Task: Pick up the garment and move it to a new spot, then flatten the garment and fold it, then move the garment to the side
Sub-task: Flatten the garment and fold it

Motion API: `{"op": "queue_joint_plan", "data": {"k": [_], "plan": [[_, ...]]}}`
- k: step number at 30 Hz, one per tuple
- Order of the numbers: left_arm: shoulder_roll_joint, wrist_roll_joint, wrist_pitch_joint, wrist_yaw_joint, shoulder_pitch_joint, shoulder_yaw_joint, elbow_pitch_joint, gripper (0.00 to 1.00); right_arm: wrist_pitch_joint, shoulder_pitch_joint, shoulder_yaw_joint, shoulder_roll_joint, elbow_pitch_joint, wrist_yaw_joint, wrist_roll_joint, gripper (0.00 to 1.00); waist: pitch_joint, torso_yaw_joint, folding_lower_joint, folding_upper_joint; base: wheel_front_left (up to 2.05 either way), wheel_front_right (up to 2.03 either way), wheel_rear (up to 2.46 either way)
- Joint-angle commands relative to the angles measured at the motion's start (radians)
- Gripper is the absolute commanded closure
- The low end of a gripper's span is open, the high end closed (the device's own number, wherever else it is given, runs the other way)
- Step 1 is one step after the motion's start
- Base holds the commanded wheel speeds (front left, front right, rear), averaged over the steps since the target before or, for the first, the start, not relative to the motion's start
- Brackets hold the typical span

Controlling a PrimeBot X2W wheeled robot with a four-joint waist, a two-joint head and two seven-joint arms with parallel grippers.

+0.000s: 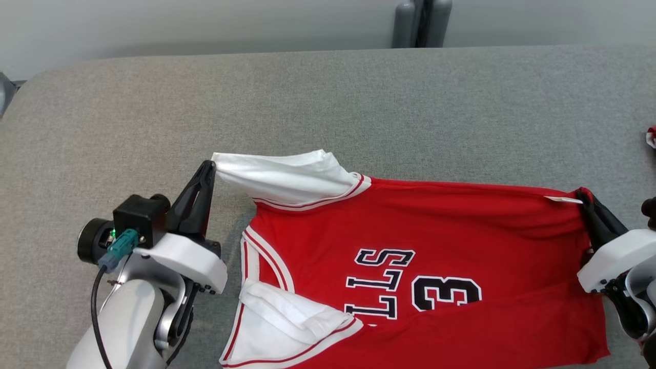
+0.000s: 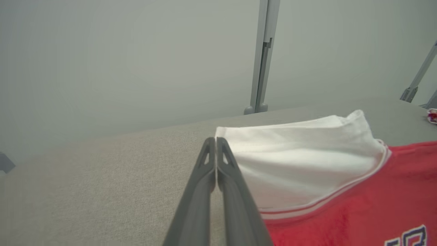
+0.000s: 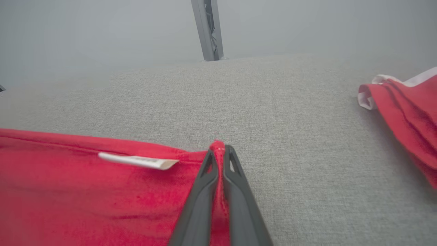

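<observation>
The step in hand looks like folding. The jersey [image 1: 410, 230] lies face up on the bench [image 1: 359, 102], stretched sideways between the two tools, with most of its body nearer than their tips. To do this well, carry the tools together toward the near side, so the far edge and sleeve fold over the body. The near sleeve [image 1: 292, 312], bunched nearer than the left tool and to its right, will likely need smoothing of its own.

The left tool [image 1: 207, 169] is fully closed, pinching the corner of the far white sleeve [image 1: 282, 177], which runs off to its right. The right tool [image 1: 581, 193] is closed too, nipping the red hem corner [image 3: 184, 174], with a white tag [image 3: 136, 160] just left of its tips. Beyond the right tool and to its right, well apart, lies another red garment [image 3: 406, 109].
</observation>
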Motion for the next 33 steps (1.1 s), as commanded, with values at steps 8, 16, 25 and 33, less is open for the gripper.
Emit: {"op": "queue_joint_plan", "data": {"k": [8, 16, 25, 33], "plan": [[0.083, -0.015, 0.069, 0.006, 0.153, -0.021, -0.179, 1.0, -0.004, 0.103, -0.02, -0.014, -0.045, -0.001, -0.011, 1.0, -0.043, 0.004, 0.0, 0.0, 0.0, 0.0, 0.0], [0.163, -0.05, 0.128, 0.009, 0.286, -0.008, -0.317, 1.0, 0.01, 0.145, -0.019, -0.046, -0.086, -0.001, -0.006, 1.0, -0.048, 0.004, 0.0, 0.0, 0.0, 0.0, 0.0], [0.241, -0.095, 0.226, -0.037, 0.388, -0.044, -0.398, 1.0, 0.042, 0.192, -0.004, -0.089, -0.164, -0.001, 0.001, 1.0, -0.047, 0.01, 0.0, 0.0, 0.0, 0.0, 0.0], [0.301, -0.148, 0.34, -0.074, 0.445, -0.077, -0.449, 1.0, 0.126, 0.248, 0.029, -0.151, -0.262, -0.001, 0.048, 1.0, -0.047, 0.011, 0.0, 0.0, 0.0, 0.0, 0.0]]}}
